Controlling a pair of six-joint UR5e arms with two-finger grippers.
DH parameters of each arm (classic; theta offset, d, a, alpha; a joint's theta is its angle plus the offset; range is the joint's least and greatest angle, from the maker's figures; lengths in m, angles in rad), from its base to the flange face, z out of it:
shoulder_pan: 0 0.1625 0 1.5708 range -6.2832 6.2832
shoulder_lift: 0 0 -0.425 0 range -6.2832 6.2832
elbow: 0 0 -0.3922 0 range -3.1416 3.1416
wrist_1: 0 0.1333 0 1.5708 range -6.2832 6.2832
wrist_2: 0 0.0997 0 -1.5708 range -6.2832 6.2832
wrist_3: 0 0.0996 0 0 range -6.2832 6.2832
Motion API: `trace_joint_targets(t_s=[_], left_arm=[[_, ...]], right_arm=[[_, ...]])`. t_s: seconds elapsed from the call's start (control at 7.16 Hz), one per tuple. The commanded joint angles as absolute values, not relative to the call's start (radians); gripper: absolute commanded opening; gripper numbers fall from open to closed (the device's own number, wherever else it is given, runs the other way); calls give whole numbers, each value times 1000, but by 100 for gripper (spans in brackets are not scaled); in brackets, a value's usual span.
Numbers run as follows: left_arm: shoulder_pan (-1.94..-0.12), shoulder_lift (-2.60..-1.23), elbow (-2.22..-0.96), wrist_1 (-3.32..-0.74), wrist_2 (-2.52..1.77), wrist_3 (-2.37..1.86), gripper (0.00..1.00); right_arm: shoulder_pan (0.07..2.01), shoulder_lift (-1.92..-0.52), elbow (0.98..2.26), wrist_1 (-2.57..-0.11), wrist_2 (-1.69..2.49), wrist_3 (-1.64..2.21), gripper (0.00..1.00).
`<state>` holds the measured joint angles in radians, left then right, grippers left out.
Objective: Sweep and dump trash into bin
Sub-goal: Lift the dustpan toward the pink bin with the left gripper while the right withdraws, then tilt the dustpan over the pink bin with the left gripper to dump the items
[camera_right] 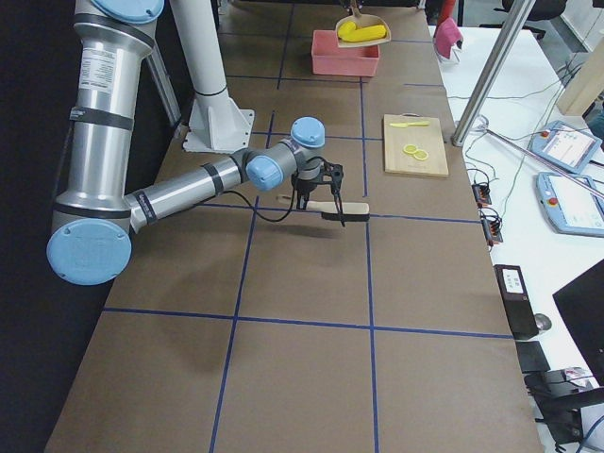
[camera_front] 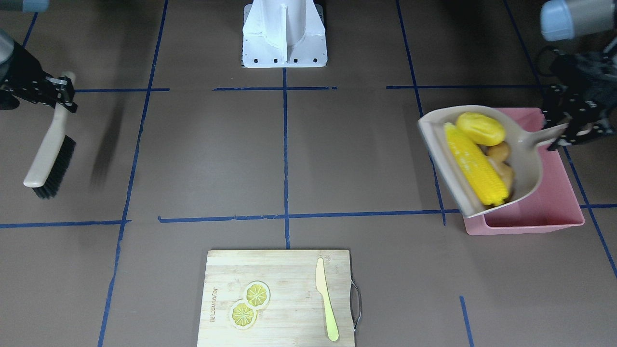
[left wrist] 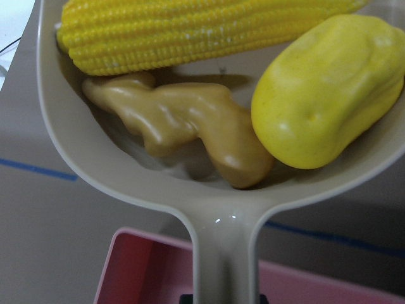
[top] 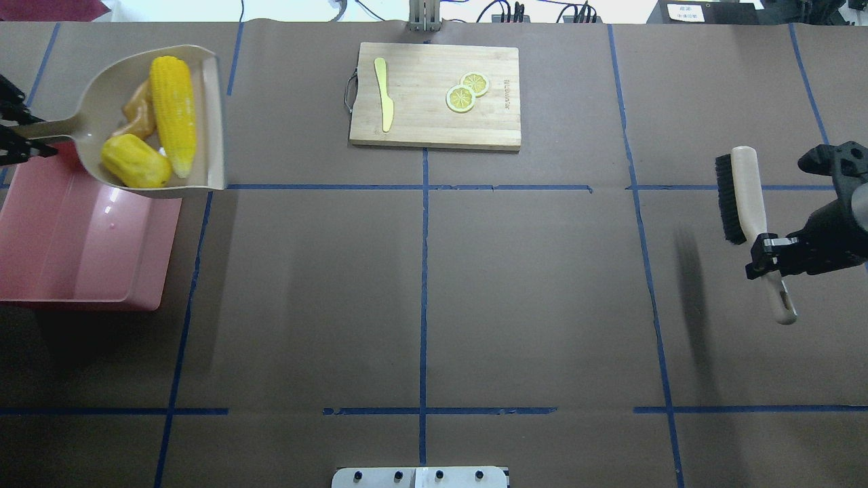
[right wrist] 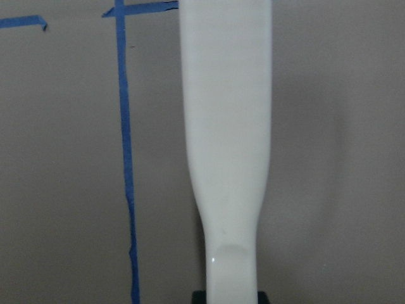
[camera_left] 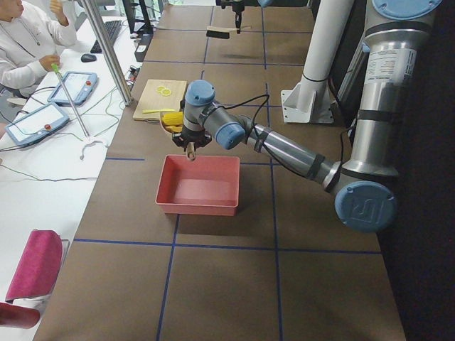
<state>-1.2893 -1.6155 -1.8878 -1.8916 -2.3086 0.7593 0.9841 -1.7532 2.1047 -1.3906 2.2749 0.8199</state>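
My left gripper (top: 20,139) is shut on the handle of a beige dustpan (top: 210,122) and holds it above the far edge of the pink bin (top: 81,244). In the pan lie the corn cob (top: 173,112), the rounded yellow lump (top: 135,161) and the tan ginger root (top: 139,112); the left wrist view shows all three, the corn cob (left wrist: 202,28), the lump (left wrist: 326,98) and the ginger (left wrist: 190,123). The bin (camera_front: 554,202) looks empty. My right gripper (top: 770,254) is shut on a beige hand brush (top: 742,193) with black bristles, held above the table at the right.
A wooden cutting board (top: 434,125) at the table's far middle carries two lemon slices (top: 466,93) and a pale yellow knife (top: 383,95). The white robot base (camera_front: 284,36) stands at the near edge. Blue tape lines cross the brown table.
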Motion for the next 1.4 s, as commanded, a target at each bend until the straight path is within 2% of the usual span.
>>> trace_joint_targets(t_s=[0.0, 0.14, 0.84, 1.26], left_arm=[[-1432, -1577, -1774, -1890, -2370, 1054, 3], [-1442, -1583, -1747, -1887, -2353, 1125, 3], [-1453, -1591, -1772, -1881, -1929, 1409, 3], [-1427, -1589, -1787, -1879, -1842, 1485, 3]], right_arm=[[1000, -1781, 2095, -1393, 2275, 762, 0], [1000, -1790, 2092, -1390, 2275, 762, 0], [1000, -1789, 2088, -1391, 2276, 762, 0], [1000, -1787, 2089, -1391, 2276, 764, 0]])
